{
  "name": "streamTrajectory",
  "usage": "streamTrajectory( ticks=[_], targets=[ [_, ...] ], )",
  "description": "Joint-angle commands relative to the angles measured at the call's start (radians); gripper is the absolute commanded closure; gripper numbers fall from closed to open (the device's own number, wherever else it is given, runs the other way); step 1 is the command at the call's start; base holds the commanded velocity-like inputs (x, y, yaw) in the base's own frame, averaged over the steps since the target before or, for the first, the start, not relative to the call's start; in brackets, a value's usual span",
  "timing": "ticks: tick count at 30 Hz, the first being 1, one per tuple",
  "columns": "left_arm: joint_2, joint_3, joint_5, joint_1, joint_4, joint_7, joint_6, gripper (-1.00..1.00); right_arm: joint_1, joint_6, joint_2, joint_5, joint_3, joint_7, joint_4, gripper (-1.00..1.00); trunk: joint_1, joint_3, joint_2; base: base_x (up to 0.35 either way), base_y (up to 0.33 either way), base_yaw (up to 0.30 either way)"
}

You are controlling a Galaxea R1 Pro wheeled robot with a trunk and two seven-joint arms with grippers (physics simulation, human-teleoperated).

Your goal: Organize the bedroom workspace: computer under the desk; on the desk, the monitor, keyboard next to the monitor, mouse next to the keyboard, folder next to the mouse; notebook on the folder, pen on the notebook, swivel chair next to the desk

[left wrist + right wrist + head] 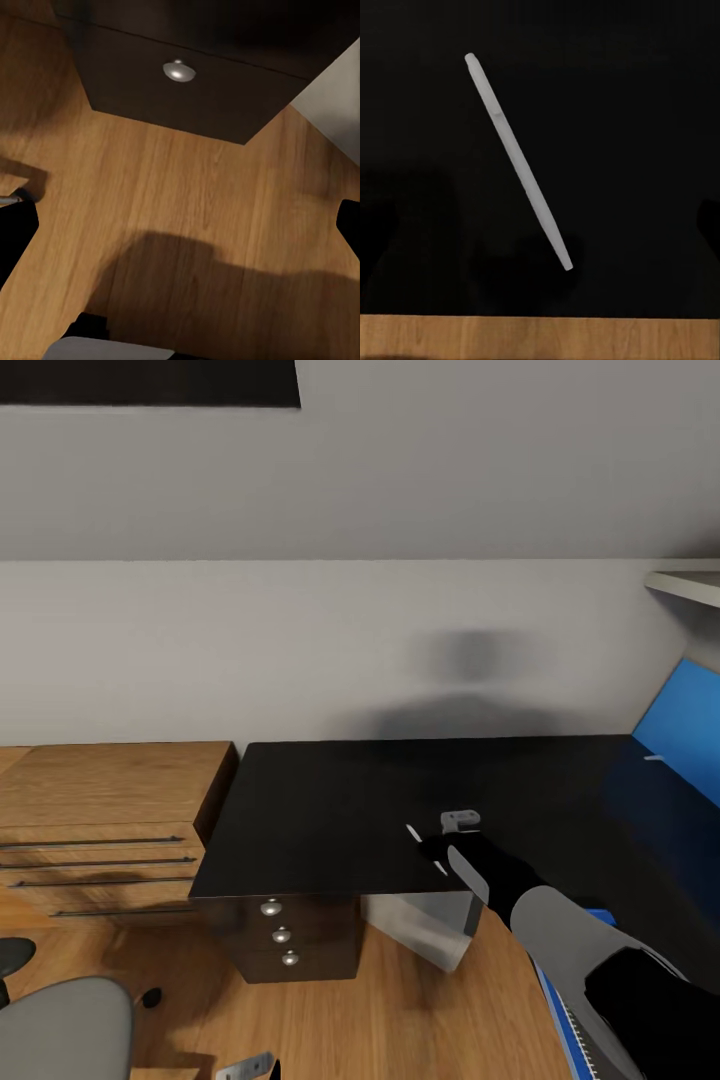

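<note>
One white pen (518,160) lies flat on the black surface (330,810) near its front edge — the right gripper (430,848) hangs just above it, spread wide. The left gripper is open and empty.

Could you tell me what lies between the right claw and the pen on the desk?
Nothing: the right wrist view shows the pen lying on bare black desk, and the right claw hangs over it.

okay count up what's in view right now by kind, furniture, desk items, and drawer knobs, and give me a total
Furniture: 3 — the desk, the wooden drawer unit, the swivel chair
Desk items: 3 — the pen, the blue panel, the blue spiral-bound notebook
Drawer knobs: 3 — silver knobs
Total: 9
</note>
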Motion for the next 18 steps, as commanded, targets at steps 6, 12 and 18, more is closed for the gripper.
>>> streamTrajectory(
  ticks=[6, 12, 18],
  targets=[
    [0.001, -0.008, 0.008, -0.001, 0.000, 0.009, -0.003, -1.00, -0.001, 0.002, -0.002, -0.010, 0.008, -0.007, 0.000, -1.00, 0.000, -0.002, -0.002, 0.179, 0.000, 0.000],
    [0.001, -0.006, 0.008, -0.001, 0.000, 0.010, -0.004, -1.00, 0.000, 0.002, 0.000, -0.010, 0.019, -0.006, 0.001, -1.00, 0.000, -0.002, -0.002, 0.213, 0.000, 0.000],
    [0.000, -0.004, 0.007, -0.001, 0.000, 0.013, -0.011, -1.00, 0.001, 0.002, 0.001, -0.011, 0.065, 0.025, 0.001, -1.00, 0.000, -0.002, -0.002, 0.040, 0.000, 0.000]
  ],
)
